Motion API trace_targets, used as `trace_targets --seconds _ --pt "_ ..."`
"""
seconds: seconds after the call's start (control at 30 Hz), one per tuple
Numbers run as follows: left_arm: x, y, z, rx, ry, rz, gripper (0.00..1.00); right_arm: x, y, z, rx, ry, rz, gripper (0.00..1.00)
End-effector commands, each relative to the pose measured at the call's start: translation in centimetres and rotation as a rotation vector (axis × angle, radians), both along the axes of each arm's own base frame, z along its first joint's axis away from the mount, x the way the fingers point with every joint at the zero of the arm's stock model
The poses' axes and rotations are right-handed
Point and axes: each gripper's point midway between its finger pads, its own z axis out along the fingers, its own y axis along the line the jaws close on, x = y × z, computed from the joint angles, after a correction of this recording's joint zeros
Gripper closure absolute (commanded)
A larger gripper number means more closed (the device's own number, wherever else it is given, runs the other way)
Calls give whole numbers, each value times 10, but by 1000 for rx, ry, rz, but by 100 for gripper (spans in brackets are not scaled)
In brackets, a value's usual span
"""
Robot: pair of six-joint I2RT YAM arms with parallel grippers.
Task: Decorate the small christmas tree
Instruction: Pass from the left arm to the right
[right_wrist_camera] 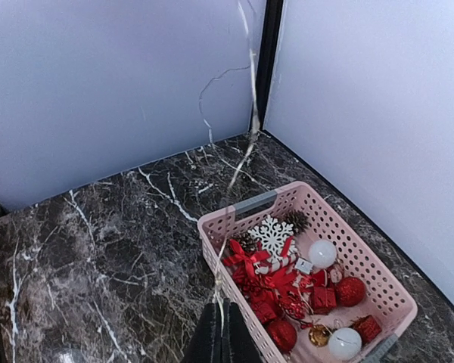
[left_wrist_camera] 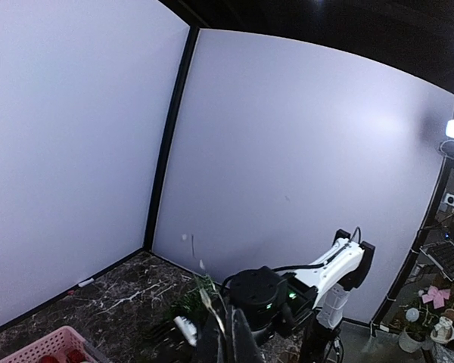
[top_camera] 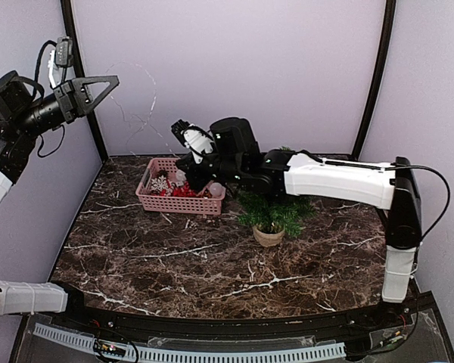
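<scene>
My left hand [top_camera: 112, 79] and right hand [right_wrist_camera: 222, 314] are both pinched shut on one shiny string [right_wrist_camera: 253, 113]. The little tree [top_camera: 272, 212] stands right of the basket [top_camera: 178, 203]. If I pull too hard, the string may snap.

The bottom edge cuts off all but the fingertips of the right hand [right_wrist_camera: 222, 314] in its wrist view. The thin pale strand [right_wrist_camera: 246, 144] pinched there climbs past the top edge and is too fine to name. From above, the pink basket [top_camera: 155, 198] is partly covered under this hand, and the forearm [top_camera: 340, 181] behind it hides the top of the small christmas tree [top_camera: 276, 213]. The left hand [left_wrist_camera: 225, 327] is dark, blurred and cut off below.
</scene>
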Motion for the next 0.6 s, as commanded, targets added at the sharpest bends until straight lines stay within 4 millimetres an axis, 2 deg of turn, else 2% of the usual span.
trace_targets --seconds 0.0,0.03,0.07,0.1,0.13,0.17,0.2,0.23,0.27,0.3,0.33,0.37,0.4,0.47,0.57 --pt "15 19 -17 23 0 204 100 -38 -46 93 212 -32 47 100" --pt "23 23 -28 36 13 252 100 -49 -58 104 244 -24 64 100" --pt "19 26 -30 39 8 268 100 -61 -70 112 269 -17 88 100" --pt "24 27 -45 54 28 286 100 -72 -84 124 297 -21 104 100" --pt "17 29 -46 52 13 287 100 -80 -98 130 315 -22 105 100" --pt "19 27 -63 67 38 276 98 -88 -114 139 338 -30 102 100" --pt "11 27 -64 62 17 261 92 -94 -129 147 359 -40 89 100" --pt "9 23 -80 78 37 224 89 -98 -145 153 376 -49 67 100" --pt "6 21 -94 88 60 203 81 -101 -162 163 399 -64 38 100" --pt "2 18 -96 88 51 177 76 -104 -177 170 415 -75 7 100" --pt "2 18 -108 92 77 169 64 -108 -194 182 441 -92 -17 100" --pt "2 18 -114 95 89 175 59 -116 -215 198 482 -117 -36 100" --pt "4 19 -125 99 115 185 48 -121 -231 206 508 -135 -52 100" --pt "15 27 -142 98 167 257 33 -130 -265 225 579 -181 -96 100" --pt "37 42 -168 83 254 397 18 -137 -305 233 642 -232 -173 100"
